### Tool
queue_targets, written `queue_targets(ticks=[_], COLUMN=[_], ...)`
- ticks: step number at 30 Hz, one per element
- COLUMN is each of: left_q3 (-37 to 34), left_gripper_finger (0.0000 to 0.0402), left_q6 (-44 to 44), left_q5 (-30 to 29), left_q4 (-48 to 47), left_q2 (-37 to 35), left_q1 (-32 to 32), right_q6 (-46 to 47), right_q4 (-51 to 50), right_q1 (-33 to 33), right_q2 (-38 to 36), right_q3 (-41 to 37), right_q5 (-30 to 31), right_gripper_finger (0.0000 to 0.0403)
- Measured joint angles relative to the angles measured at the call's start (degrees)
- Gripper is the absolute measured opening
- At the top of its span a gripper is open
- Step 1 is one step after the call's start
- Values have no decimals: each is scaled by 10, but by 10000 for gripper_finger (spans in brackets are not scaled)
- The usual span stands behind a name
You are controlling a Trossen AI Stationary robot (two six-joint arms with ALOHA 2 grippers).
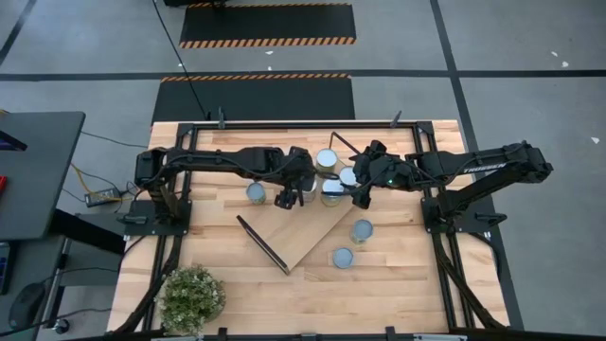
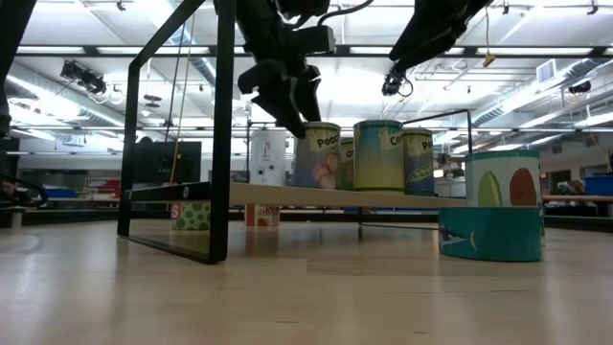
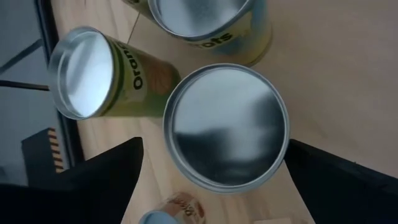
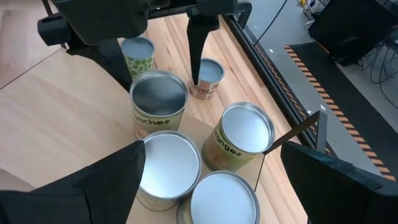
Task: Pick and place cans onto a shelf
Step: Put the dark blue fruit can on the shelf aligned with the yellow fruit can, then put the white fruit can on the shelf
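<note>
High view shows the light-wood shelf board with black end frames (image 1: 303,237) at centre, four silver-topped metal cans (image 1: 328,159) clustered at its 12 o'clock end. Left gripper (image 1: 292,197) and right gripper (image 1: 360,194) hover there, jaws spread, empty.

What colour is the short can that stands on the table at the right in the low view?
Teal; the short can shows best in the low view.

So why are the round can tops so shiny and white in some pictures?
Glare: in the right wrist view the pale silvery lids of the small metal cans mirror the ceiling lights; in the left wrist view the nearest lid looks darker and smeary grey; in the low view bright ceiling lamps leave the two dark arms as silhouettes.
</note>
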Motion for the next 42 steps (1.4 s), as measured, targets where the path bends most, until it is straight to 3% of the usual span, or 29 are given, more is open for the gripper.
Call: queue_targets(ticks=[15, 30, 35, 42], left_q3=[0, 0, 0, 0], left_gripper_finger=[393, 393, 393, 390], left_q6=[25, 21, 16, -24], left_q5=[-16, -47, -31, -52], left_q4=[71, 66, 38, -32], left_q2=[6, 6, 3, -19], left_q1=[8, 34, 18, -7], right_q6=[0, -2, -5, -3], right_q4=[0, -1, -1, -3], right_q1=[1, 1, 1, 35], right_q2=[0, 0, 0, 3], right_q3=[0, 0, 0, 0], right_q5=[0, 0, 0, 0], right_gripper_finger=[382, 382, 382, 382])
